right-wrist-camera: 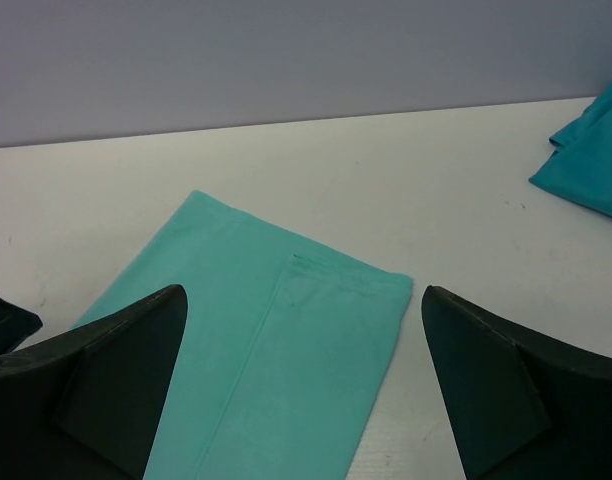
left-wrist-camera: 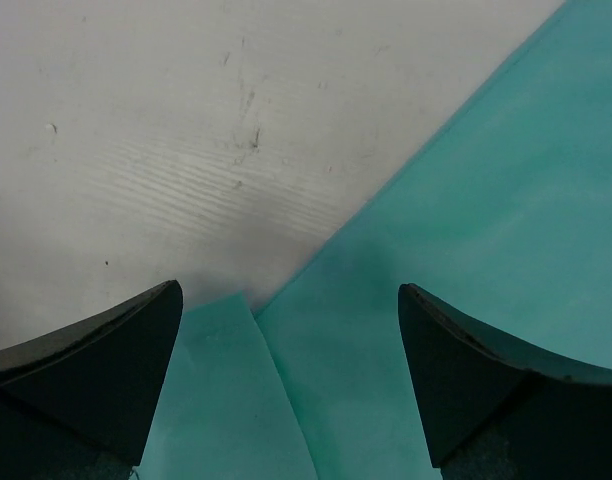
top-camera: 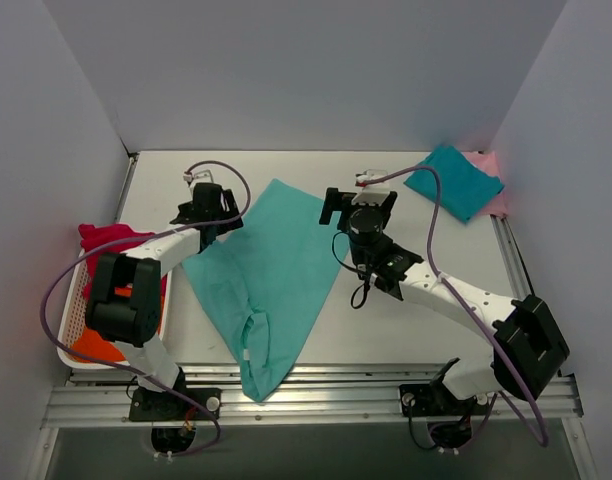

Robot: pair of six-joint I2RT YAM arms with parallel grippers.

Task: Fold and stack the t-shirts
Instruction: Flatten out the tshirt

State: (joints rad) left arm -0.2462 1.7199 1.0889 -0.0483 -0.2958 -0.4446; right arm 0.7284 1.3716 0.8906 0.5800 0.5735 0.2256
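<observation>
Right now the light mint-green soft cloth t-shirt [top-camera: 271,280] is lying in the middle of the white table [top-camera: 371,340], folded into a long band running slantwise from the far centre toward the near edge. The left gripper [left-wrist-camera: 291,300] is hovering over its left border with jaws spread wide and nothing between them. The right gripper [right-wrist-camera: 304,300] is hanging just short of the far hemmed end, equally wide and empty. Well apart, at the far right corner, a darker teal folded t-shirt [top-camera: 454,180] is resting on a pale pink t-shirt [top-camera: 493,162]. Thin and limp, the mint cloth is likely going to sag and slide, so pinching both layers right at the hem corners looks the safest hold. Two more, a magenta-red t-shirt [top-camera: 111,240] and an orange t-shirt [top-camera: 96,347], are sitting crumpled in the white mesh basket [top-camera: 68,318] on the left.
</observation>
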